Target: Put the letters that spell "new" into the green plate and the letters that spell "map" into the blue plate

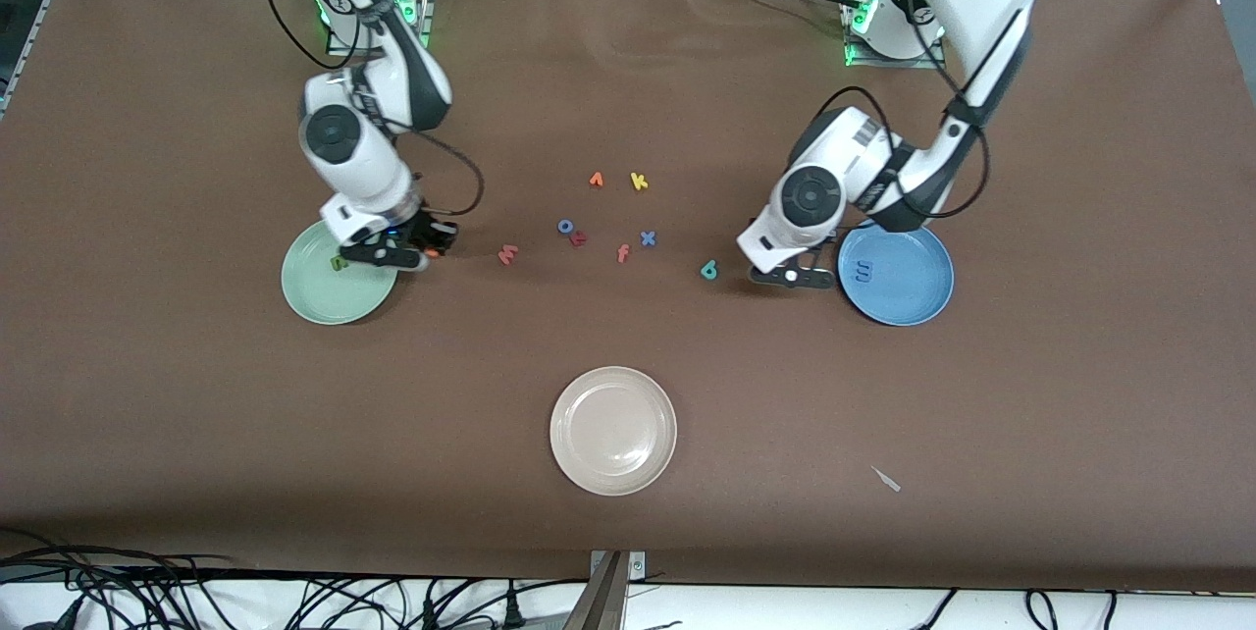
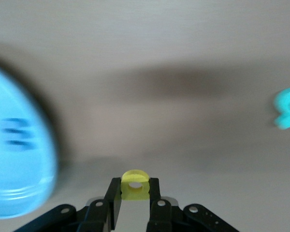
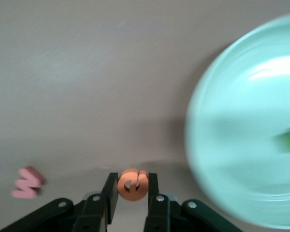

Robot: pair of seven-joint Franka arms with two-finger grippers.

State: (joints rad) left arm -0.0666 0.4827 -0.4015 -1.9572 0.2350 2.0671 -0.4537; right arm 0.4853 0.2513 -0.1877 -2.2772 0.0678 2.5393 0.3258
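Observation:
My right gripper (image 1: 428, 253) is shut on the orange "e" (image 3: 131, 185), over the table just beside the green plate (image 1: 334, 301). The green "n" (image 1: 339, 263) lies in that plate. The pinkish "w" (image 1: 507, 254) lies on the cloth toward the middle. My left gripper (image 1: 788, 275) is shut on the yellow "a" (image 2: 135, 186), over the table between the teal "p" (image 1: 708, 269) and the blue plate (image 1: 908, 301). The blue "m" (image 1: 864, 270) lies in the blue plate.
Several other letters lie mid-table: a yellow "k" (image 1: 639, 182), an orange one (image 1: 596, 180), a blue "o" (image 1: 565, 226), a dark red one (image 1: 579, 238), a salmon "f" (image 1: 622, 253), a blue "x" (image 1: 648, 238). A cream plate (image 1: 613, 430) sits nearer the front camera.

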